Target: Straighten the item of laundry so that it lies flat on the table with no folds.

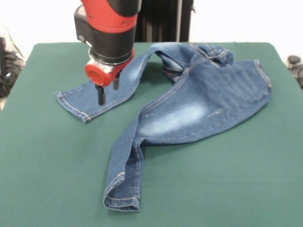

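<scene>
There is one pair of blue denim jeans, one green counter and one red and black robot arm.

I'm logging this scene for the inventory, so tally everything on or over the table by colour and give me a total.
Blue: 1, the pair of jeans, crumpled with one leg folded.
Green: 1, the table.
Red and black: 1, the robot arm, its end effector low over the jeans' left-hand leg.
Total: 3.
</scene>
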You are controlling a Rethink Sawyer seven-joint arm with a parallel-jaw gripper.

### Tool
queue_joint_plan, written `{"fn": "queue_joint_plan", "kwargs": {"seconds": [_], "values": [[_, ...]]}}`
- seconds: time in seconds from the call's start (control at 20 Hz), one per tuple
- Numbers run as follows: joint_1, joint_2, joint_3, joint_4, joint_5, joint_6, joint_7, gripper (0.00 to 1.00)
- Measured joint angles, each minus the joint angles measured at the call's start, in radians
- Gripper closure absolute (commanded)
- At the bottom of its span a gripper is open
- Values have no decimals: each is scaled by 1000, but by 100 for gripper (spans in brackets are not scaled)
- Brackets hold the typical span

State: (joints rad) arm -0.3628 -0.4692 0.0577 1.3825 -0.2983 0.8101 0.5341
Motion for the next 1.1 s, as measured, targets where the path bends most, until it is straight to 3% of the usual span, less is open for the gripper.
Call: {"fn": "queue_joint_plan", "kwargs": {"seconds": [1.1], "values": [[-66,-52,3,58,-83,29,0,0]]}}
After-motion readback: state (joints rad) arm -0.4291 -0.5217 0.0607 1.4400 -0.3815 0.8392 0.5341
